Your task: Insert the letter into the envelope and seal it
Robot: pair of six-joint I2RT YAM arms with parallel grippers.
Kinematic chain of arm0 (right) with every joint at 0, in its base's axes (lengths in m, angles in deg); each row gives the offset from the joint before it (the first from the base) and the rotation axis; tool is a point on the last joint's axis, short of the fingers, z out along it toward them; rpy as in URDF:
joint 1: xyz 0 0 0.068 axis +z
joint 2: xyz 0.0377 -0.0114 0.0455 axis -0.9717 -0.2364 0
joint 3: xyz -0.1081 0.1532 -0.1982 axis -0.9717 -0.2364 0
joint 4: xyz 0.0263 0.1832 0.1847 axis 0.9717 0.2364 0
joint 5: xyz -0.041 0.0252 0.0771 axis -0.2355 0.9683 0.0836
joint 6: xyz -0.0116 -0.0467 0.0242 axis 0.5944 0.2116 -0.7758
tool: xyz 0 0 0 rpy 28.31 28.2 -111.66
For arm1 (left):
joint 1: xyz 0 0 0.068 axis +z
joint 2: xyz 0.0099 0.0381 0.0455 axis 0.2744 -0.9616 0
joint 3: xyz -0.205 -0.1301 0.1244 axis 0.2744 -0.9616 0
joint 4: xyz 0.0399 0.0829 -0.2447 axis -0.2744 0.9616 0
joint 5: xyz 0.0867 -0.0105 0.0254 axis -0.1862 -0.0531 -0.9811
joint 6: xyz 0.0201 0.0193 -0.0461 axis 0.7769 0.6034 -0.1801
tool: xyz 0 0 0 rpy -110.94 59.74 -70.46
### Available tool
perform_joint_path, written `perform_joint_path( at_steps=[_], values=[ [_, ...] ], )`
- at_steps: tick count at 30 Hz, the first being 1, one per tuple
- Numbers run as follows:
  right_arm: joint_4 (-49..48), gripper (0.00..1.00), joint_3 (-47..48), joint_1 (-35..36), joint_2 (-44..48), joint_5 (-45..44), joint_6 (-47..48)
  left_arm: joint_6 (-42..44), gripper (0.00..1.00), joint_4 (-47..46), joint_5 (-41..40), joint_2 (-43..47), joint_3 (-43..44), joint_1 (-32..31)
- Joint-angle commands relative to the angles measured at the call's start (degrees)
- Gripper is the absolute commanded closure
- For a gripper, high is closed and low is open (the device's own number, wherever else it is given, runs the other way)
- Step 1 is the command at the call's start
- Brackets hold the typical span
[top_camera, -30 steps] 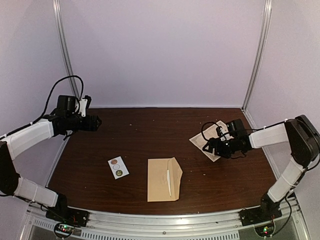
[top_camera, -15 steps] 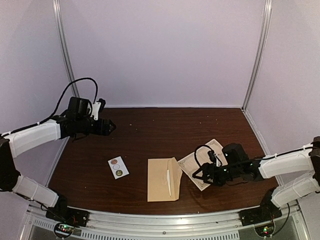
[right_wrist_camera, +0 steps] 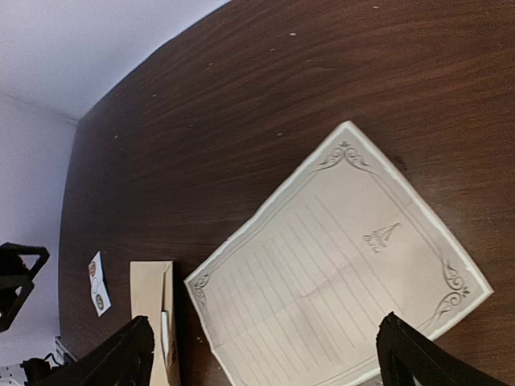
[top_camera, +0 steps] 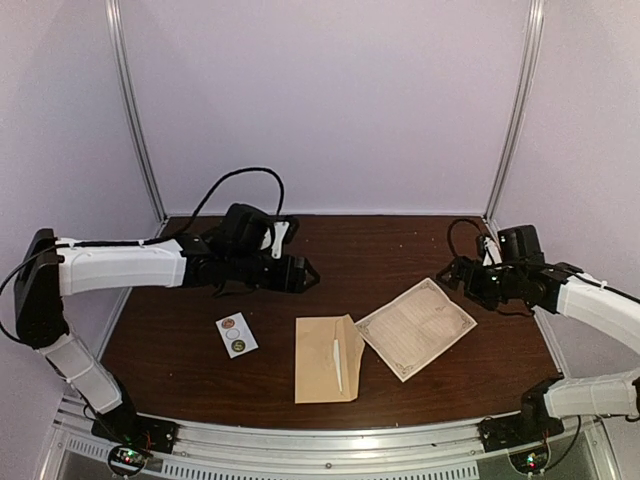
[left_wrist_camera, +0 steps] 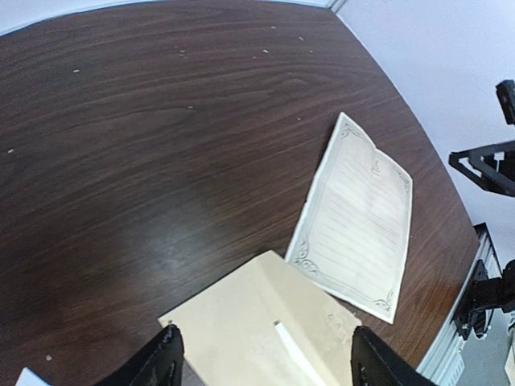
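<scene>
**Letter drawn in beside envelope; insertion not yet begun**

Since a second ago: dragged the letter (top_camera: 415,327) from the right side of the table (top_camera: 300,240) to just beside the envelope (top_camera: 322,362), then released it and pulled the right gripper (top_camera: 450,274) back toward the right wall. Swung the left gripper (top_camera: 308,275) in from the far left to above mid-table.

Both sets of fingers spread wide, gripping nothing.

Judged to be at the staging step: envelope flat near the front edge with its flap out to the right, letter outside it.

Next, probably: hold the flap open with one gripper and slide the sheet in with the other. Thin paper flat on wood, so hard to catch an edge.

Wrist views alone: ornate border and ruled lines on the letter, and its near corner touching or overlapping the flap; cannot tell which. Overhead alone: both arms at once, each apart from the paper.
</scene>
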Motion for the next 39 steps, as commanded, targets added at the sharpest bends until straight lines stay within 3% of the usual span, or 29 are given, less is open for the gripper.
perform_joint_path(
  at_steps=[1, 9, 14, 22, 32, 39],
  values=[
    [5.4, 0.03, -1.9, -9.3, -1.6, 2.9, 9.7, -4.4, 0.29, -3.0, -1.2, -6.6, 6.6, -4.8],
    [0.8, 0.04, -1.4, -23.7, -9.2, 12.7, 18.8, -8.5, 0.39, -3.1, 0.2, -17.1, 15.5, -10.8],
    [-2.2, 0.07, 2.5, -27.1, -17.2, 16.9, 22.2, -9.6, 0.43, -3.2, 2.3, -22.9, 20.1, -13.2],
    [-7.2, 0.15, 9.2, -27.4, -28.1, 22.3, 21.4, -10.6, 0.49, -4.1, 7.4, -29.5, 23.8, -13.7],
    [-5.8, 0.35, 18.3, -26.4, -42.0, 29.1, 23.9, -7.4, 0.51, -4.5, 12.7, -34.9, 26.1, -13.7],
    [-2.1, 0.35, 23.0, -24.3, -48.5, 31.5, 26.4, -5.5, 0.51, -3.9, 14.4, -38.6, 28.6, -13.7]
  ],
)
